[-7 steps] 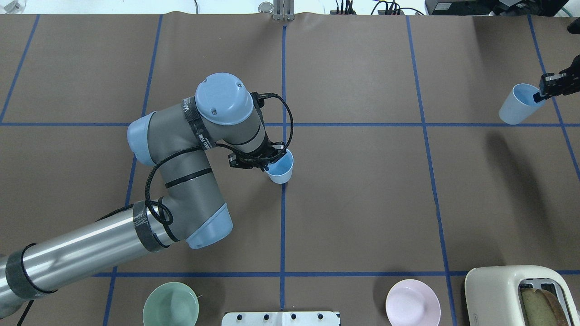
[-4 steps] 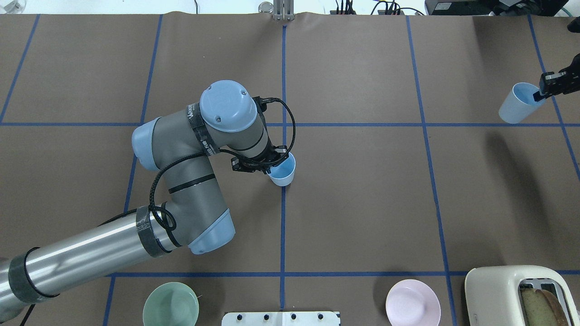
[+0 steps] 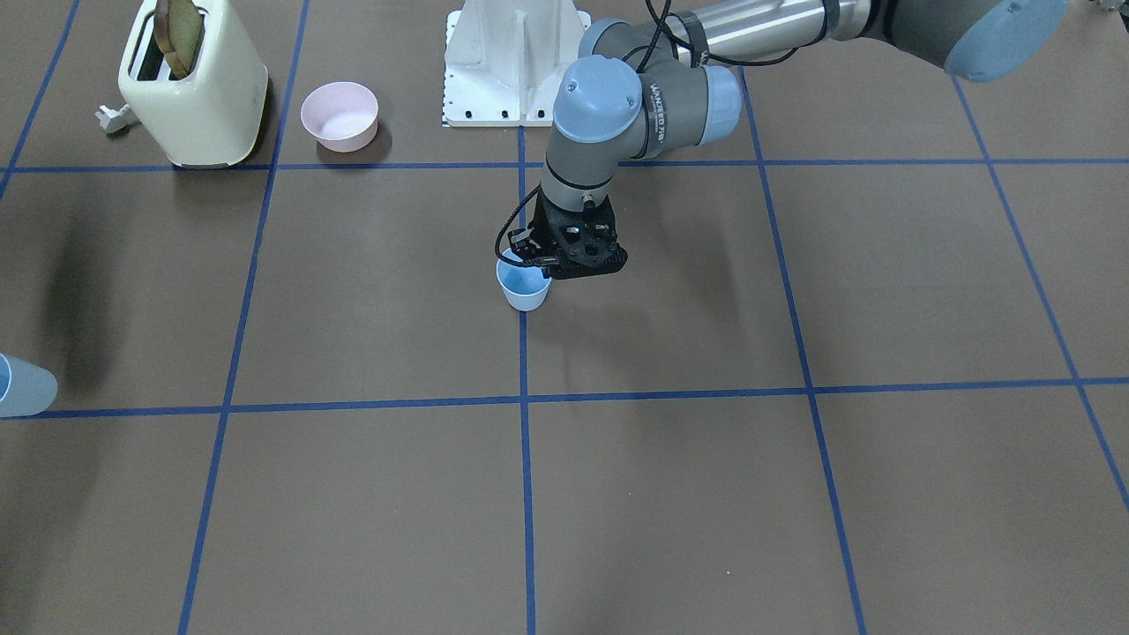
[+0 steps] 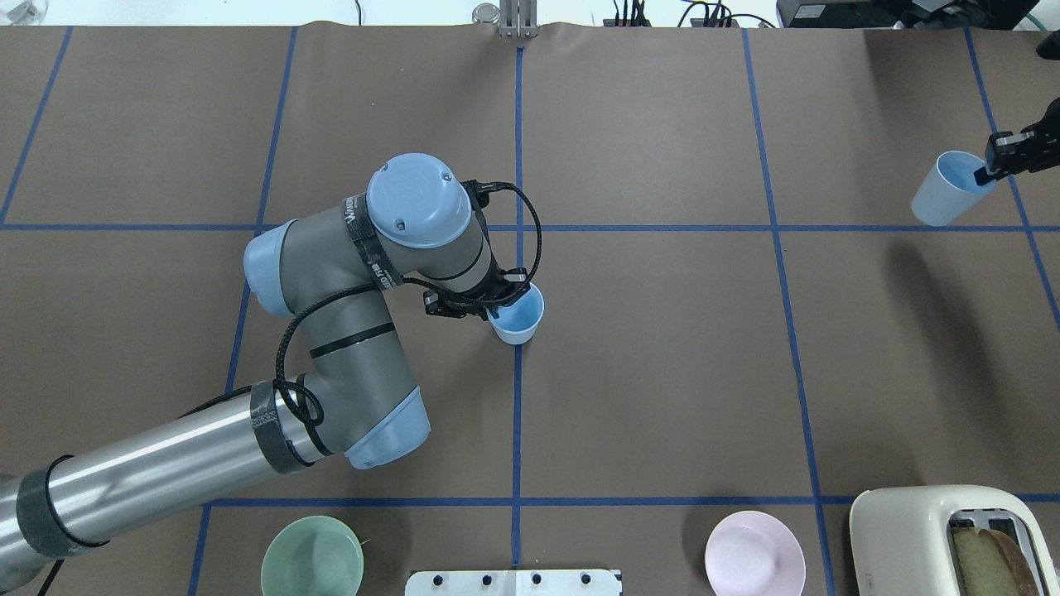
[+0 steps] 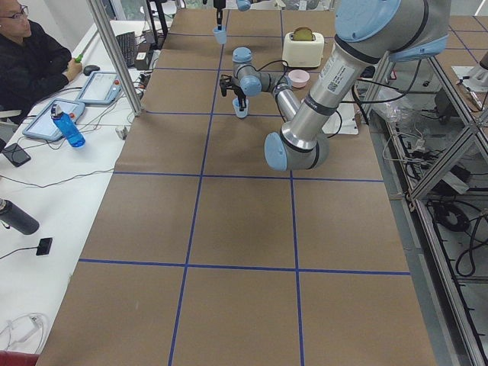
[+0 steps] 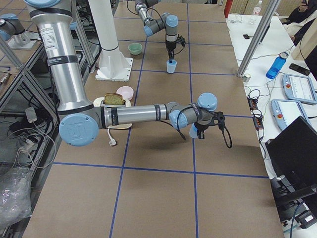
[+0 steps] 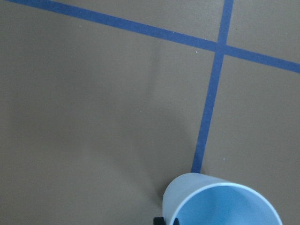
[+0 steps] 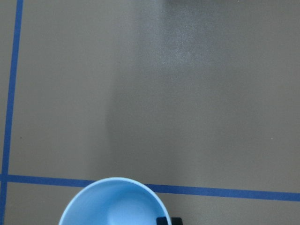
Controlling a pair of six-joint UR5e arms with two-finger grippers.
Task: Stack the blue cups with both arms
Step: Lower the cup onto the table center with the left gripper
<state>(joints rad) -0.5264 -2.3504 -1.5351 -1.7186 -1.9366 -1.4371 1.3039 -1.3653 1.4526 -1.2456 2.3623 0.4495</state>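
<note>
One pale blue cup (image 4: 520, 319) is at the table's middle, on the blue centre line, upright. My left gripper (image 4: 499, 305) is shut on its rim from the left. I cannot tell whether the cup touches the table. It also shows in the front view (image 3: 526, 289) and the left wrist view (image 7: 220, 201). The second blue cup (image 4: 940, 197) hangs at the far right, well above the table. My right gripper (image 4: 987, 174) is shut on its rim. This cup fills the bottom of the right wrist view (image 8: 117, 204).
A cream toaster (image 4: 927, 534) with a bread slice, a pink bowl (image 4: 754, 553), a mint-green bowl (image 4: 312, 556) and the white mounting base (image 4: 513, 582) line the near edge. An operator (image 5: 30, 61) sits at the far side.
My left arm has shifted slightly right and toward the robot's side, carrying its cup along. The right gripper and its cup have not moved.
</note>
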